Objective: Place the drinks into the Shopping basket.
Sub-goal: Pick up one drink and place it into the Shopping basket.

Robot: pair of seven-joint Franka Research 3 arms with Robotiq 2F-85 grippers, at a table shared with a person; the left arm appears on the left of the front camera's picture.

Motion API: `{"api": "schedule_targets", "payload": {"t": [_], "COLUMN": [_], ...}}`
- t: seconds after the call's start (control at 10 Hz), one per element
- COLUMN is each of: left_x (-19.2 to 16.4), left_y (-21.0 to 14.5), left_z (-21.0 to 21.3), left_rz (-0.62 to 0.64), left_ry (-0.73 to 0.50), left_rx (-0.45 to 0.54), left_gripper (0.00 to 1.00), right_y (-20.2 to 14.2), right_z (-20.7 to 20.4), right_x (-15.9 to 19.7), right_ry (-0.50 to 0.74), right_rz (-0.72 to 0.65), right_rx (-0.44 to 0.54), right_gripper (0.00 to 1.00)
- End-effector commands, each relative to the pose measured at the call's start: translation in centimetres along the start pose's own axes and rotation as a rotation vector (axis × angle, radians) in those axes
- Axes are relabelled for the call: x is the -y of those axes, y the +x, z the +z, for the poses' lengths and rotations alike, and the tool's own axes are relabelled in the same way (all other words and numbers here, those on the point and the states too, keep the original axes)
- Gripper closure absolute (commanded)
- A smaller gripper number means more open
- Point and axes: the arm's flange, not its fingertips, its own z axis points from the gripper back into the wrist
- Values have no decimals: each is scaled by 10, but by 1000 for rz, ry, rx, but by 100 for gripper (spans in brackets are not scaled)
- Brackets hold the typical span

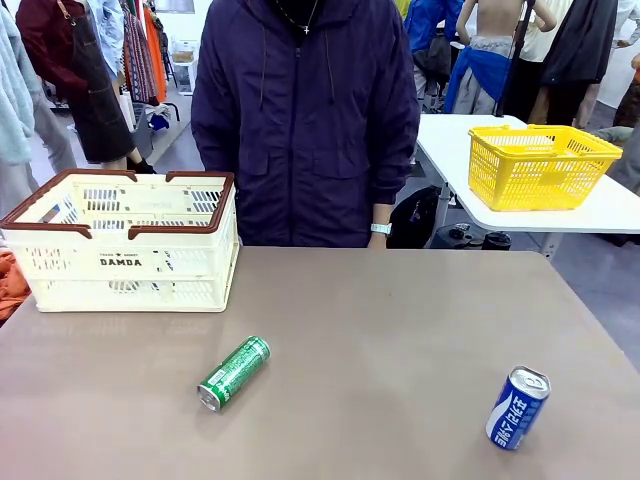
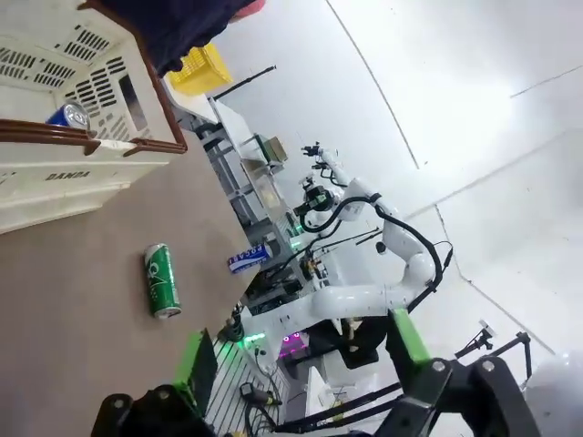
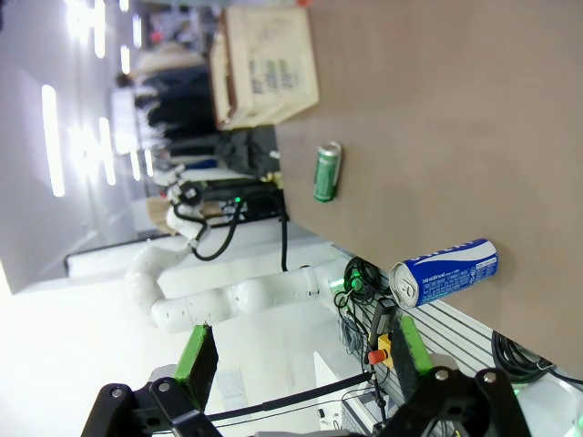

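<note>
Two left on table (image 1: 400, 330): green aluminium can (image 1: 234, 373), blue aluminium can (image 1: 517, 407); another blue can (image 2: 68, 115) sits in cream slotted plastic basket (image 1: 130, 262); both jaws wide, empty.

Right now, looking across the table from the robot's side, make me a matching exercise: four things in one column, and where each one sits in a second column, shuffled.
1. green can
2. loose blue can
3. Shopping basket
4. yellow basket

A. on the white table farther back
B. far left of the brown table
C. near the front right corner, standing upright
D. left of the middle, on its side

Pairs: 1-D, 2-C, 3-B, 4-A
</note>
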Motion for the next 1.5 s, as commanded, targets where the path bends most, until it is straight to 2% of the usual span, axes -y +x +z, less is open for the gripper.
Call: {"api": "schedule_targets", "payload": {"t": [0.0,1.1,1.2,1.4], "left_x": [19,17,38,73], "left_y": [-6,-6,-2,-33], "left_z": [10,7,-22,-109], "left_rz": [-41,-32,-29,-69], "left_ry": [-12,4,113,341], "left_rx": [28,19,-15,-148], "left_gripper": [0,0,0,0], "right_y": [-2,-2,-2,-2], "right_z": [1,1,1,1], "right_x": [-4,-4,-4,-4], "right_ry": [-8,-8,-8,-8], "right_rz": [-9,-9,-9,-9], "right_rx": [-9,-9,-9,-9], "right_gripper": [0,0,0,0]}}
